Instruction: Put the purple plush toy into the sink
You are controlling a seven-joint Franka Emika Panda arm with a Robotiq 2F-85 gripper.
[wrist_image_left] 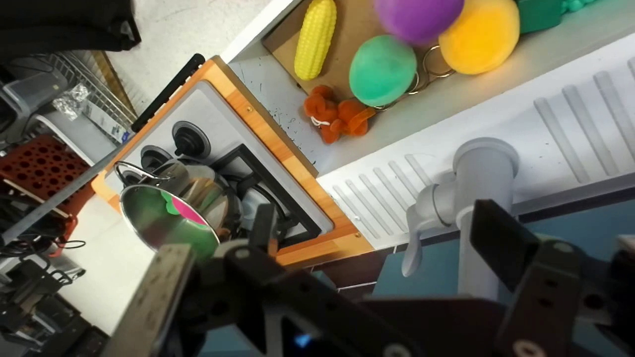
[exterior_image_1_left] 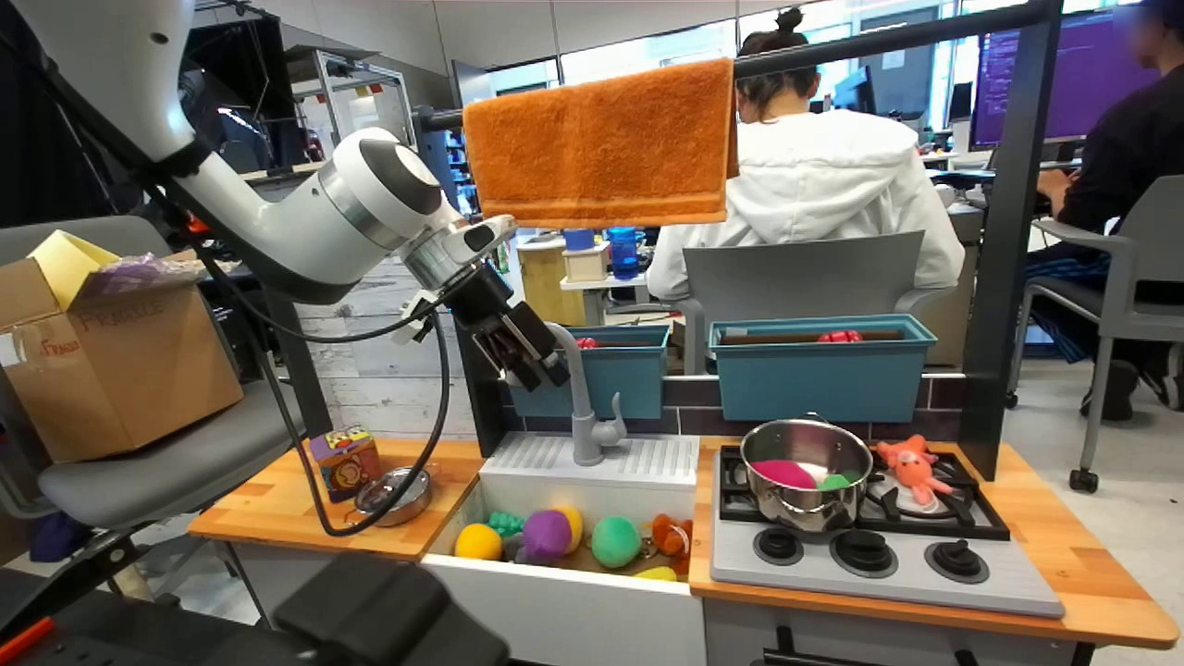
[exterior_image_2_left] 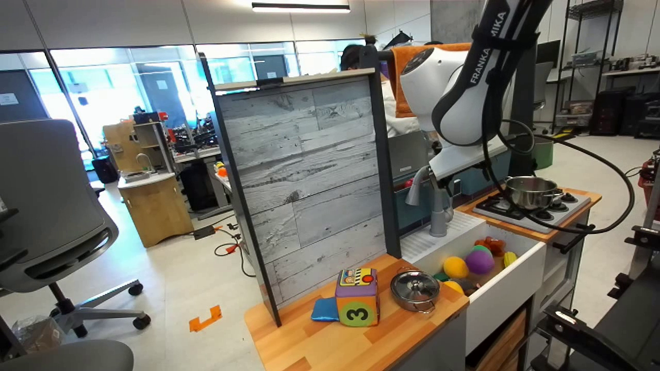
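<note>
The purple plush toy point(exterior_image_1_left: 547, 534) lies inside the white sink point(exterior_image_1_left: 564, 606), among other toys. It also shows in an exterior view point(exterior_image_2_left: 480, 262) and at the top of the wrist view point(wrist_image_left: 419, 16). The grey faucet point(exterior_image_1_left: 583, 416) stands on the ribbed back ledge of the sink. My gripper point(exterior_image_1_left: 539, 365) is tilted above and behind the basin, close to the faucet. In the wrist view the gripper's fingers point(wrist_image_left: 379, 230) are spread wide with nothing held between them; the faucet shows beyond them. In the remaining exterior view the arm mostly hides the gripper.
The sink also holds a green ball point(exterior_image_1_left: 616, 542), yellow balls point(exterior_image_1_left: 478, 542), toy corn point(wrist_image_left: 315, 39) and a red-orange toy point(wrist_image_left: 332, 114). A steel pot point(exterior_image_1_left: 807, 476) and a pink-orange plush point(exterior_image_1_left: 914, 469) sit on the stove. Blue planters point(exterior_image_1_left: 823, 370) and an orange towel point(exterior_image_1_left: 601, 143) are behind.
</note>
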